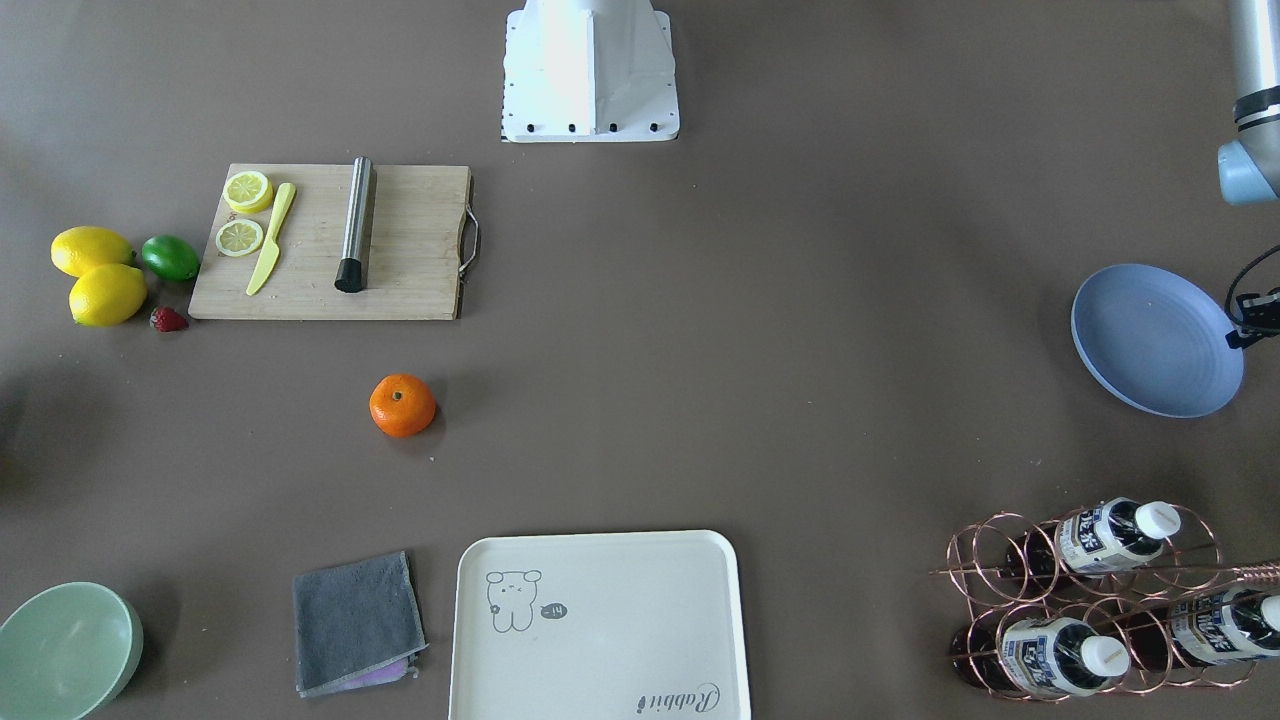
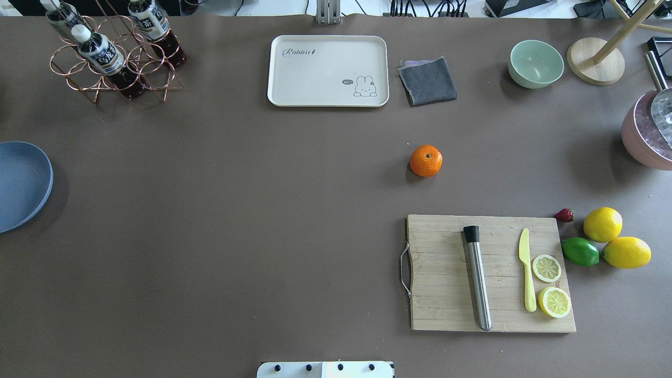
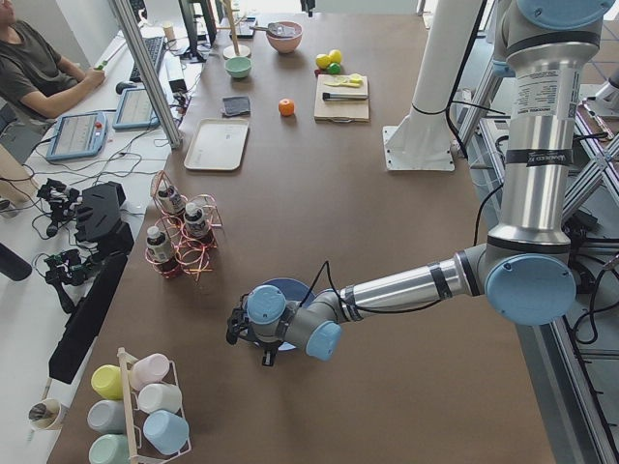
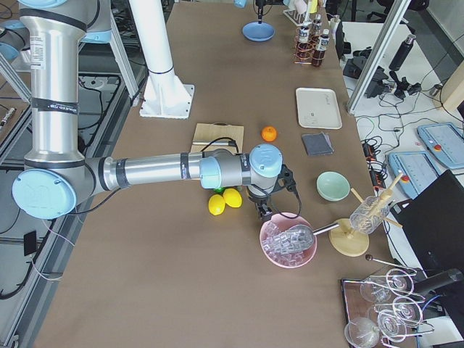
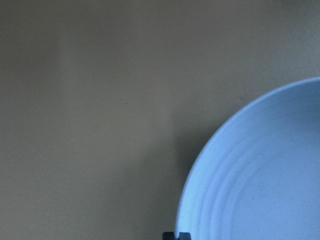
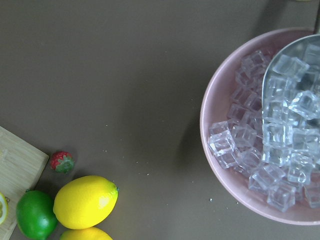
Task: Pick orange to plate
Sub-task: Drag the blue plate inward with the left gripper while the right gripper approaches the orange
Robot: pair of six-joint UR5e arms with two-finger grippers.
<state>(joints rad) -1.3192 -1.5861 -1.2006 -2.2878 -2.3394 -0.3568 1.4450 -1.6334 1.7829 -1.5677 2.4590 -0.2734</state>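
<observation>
From here, the left gripper (image 3: 268,356) hangs over the plate (image 1: 1150,340) rim and the right gripper (image 4: 262,212) is by the ice bowl (image 4: 288,243). The left's jaws are nearly closed; I can't tell how the right's stand. The orange (image 1: 402,405) sits alone between cutting board (image 1: 400,245) and tray (image 1: 600,625), well apart from the plate. I'd expect it to be light, firm and prone to rolling, so I'd grip across its widest middle from above.

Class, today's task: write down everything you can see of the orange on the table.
The orange is a small, round, bright orange fruit with smooth, slightly glossy skin and a tiny dark stem dimple on top. It looks whole and sits alone on the bare brown table, touching nothing else, in the open space between the wooden cutting board and the grey cloth.
</observation>
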